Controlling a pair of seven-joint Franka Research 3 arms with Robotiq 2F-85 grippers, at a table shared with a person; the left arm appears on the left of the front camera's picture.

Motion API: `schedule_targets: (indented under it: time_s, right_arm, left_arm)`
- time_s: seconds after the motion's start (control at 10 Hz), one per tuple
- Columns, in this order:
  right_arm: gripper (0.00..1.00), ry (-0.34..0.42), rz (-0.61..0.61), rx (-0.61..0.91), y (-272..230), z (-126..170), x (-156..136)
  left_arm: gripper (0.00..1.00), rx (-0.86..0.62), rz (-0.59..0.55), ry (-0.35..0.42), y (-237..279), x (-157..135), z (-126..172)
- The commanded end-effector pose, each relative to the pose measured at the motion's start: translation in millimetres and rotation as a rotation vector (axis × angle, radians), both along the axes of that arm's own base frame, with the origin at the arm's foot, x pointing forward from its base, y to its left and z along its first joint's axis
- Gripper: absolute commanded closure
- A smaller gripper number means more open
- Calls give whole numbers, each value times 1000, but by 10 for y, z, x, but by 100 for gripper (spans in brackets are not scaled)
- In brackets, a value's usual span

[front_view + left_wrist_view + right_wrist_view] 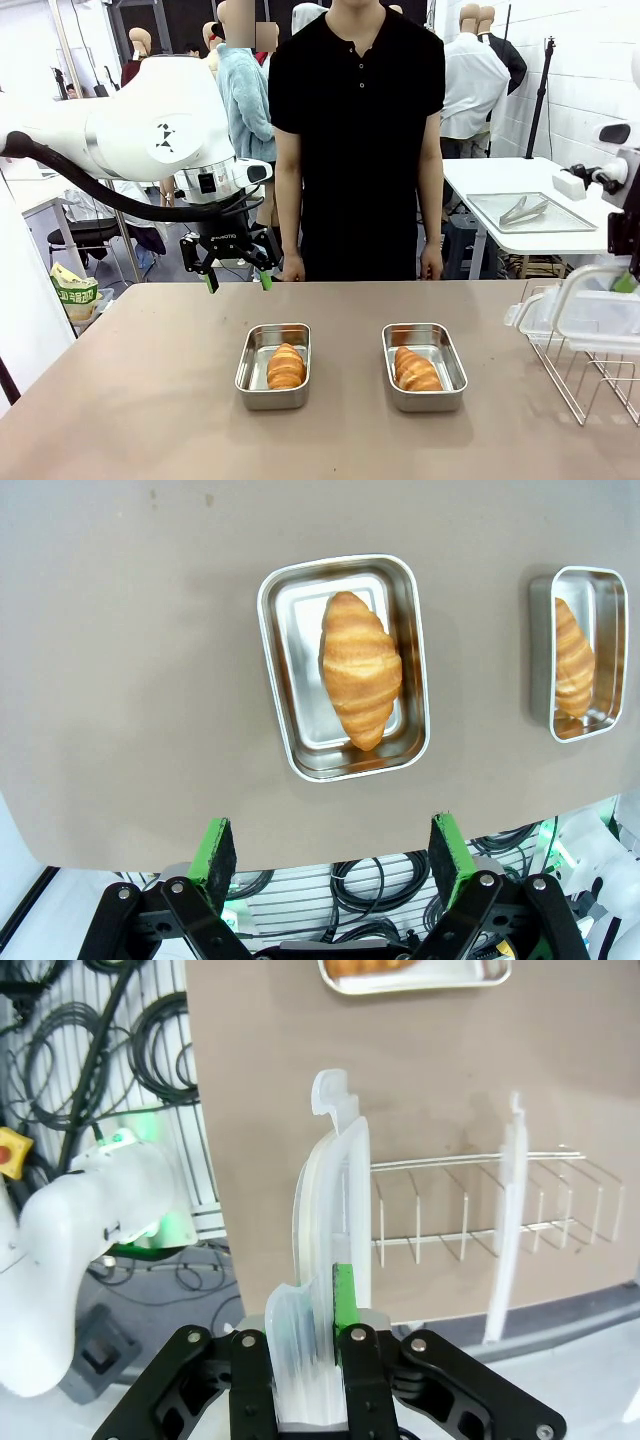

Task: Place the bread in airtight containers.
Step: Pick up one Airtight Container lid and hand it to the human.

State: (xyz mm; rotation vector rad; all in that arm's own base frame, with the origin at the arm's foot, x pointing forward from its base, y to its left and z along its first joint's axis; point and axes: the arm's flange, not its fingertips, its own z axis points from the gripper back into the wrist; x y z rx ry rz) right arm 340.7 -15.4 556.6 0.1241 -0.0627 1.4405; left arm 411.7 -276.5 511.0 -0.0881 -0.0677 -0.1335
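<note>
Since both rolls already lie in their tins, the bread half of the job looks done and the closing half is what remains.

From the front, the left tin holds the left roll and the right tin holds the right roll. The two tins sit side by side, apart, near the middle of the bench, and neither has a cover on it. The left pincer hangs above the far edge of the bench, in front of the person, with its jaws spread wide and nothing between them. At the right edge the right pincer is partly cut off above the wire rack, with the held lid by it.

Through the left wrist camera, the left pincer shows its green pads far apart and empty. Beyond it the left tin and left roll lie uncovered, with the right tin and right roll off to the side.

Through the right wrist camera, the right pincer is clamped narrow on the edge of the held lid, close to the wire rack. A second lid stands upright in one of the rack's slots. The right tin peeks in at the top edge. By my reading, both lids have yet to be set on and pressed home.
</note>
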Motion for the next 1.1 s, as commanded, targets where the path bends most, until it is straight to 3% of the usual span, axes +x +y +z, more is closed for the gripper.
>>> schedule_targets:
  time_s: [0.0, 0.4, 0.6, 0.7, 1.0]
  right_arm:
    - [100, -13, -3, 6, 136, 185, 78]
    - [100, -156, 185, -8, 631, 604, 148]
    - [100, -282, 341, -40, 1106, 816, 190]
    - [100, -364, 476, -72, 1324, 853, 249]
    - [100, -447, 655, -88, 1827, 908, 644]
  left_arm:
    - [0, 4, 2, -5, 13, -9, 12]
    - [0, 4, 2, -5, 13, -9, 12]
    - [0, 4, 2, -5, 13, -9, 12]
    - [0, 4, 2, -5, 13, -9, 12]
    - [0, 4, 2, -5, 13, -9, 12]
